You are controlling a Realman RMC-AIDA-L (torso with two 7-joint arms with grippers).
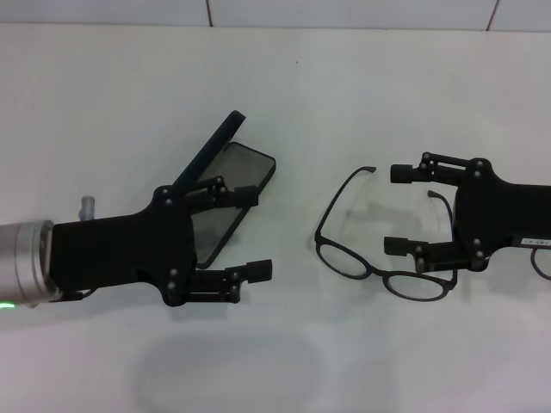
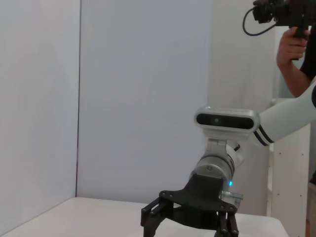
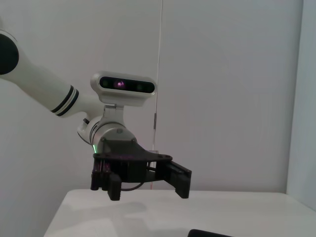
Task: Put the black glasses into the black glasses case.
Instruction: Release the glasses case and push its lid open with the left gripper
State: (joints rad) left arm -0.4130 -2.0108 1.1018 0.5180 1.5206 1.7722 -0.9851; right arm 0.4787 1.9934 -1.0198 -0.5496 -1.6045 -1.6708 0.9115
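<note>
The black glasses case [image 1: 239, 175] lies open left of centre on the white table, its lid [image 1: 209, 151] raised on edge. My left gripper [image 1: 250, 234] is open at the case's near end, with one finger [image 1: 231, 196] over the case base and the other [image 1: 250, 273] beside it, well above the table. The black glasses [image 1: 379, 268] lie unfolded to the right, temple arms pointing away. My right gripper [image 1: 401, 209] is open over them, its near finger [image 1: 405, 247] above the front frame. The right wrist view shows the left gripper [image 3: 146, 188] and a corner of the case [image 3: 210, 233].
The white table [image 1: 344, 95] reaches a tiled wall at the back. In the left wrist view my right gripper [image 2: 187, 226] shows under its wrist camera, with a person holding a camera [image 2: 295, 39] behind it. Grey walls stand on both sides.
</note>
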